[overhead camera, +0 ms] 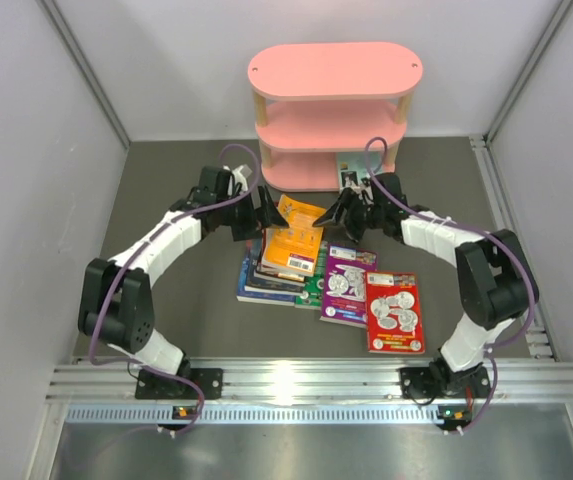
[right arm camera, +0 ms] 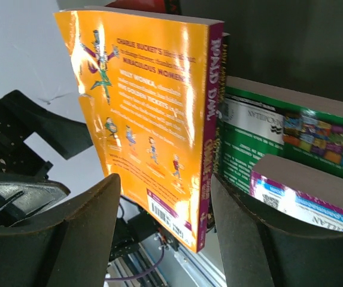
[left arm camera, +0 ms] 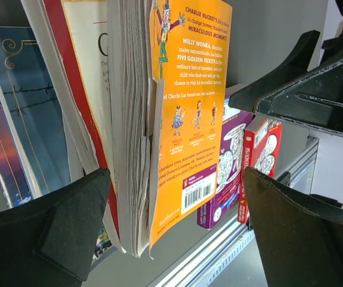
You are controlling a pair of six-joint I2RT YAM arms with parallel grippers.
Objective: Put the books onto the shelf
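Observation:
The pink shelf stands at the back of the table. In front of it, an orange book tops a stack of books, its far end tipped up between both grippers. My left gripper is open, with its fingers wide on either side of the orange book's page edge and the book under it. My right gripper is open around the spine edge of the orange book, with a gap at the cover side. A purple book and a red book lie flat to the right.
A green book and a dark blue book lie lower in the stack. One small book lies flat on the shelf's bottom tier on the right. Grey walls close in the left and right sides. A metal rail runs along the near edge.

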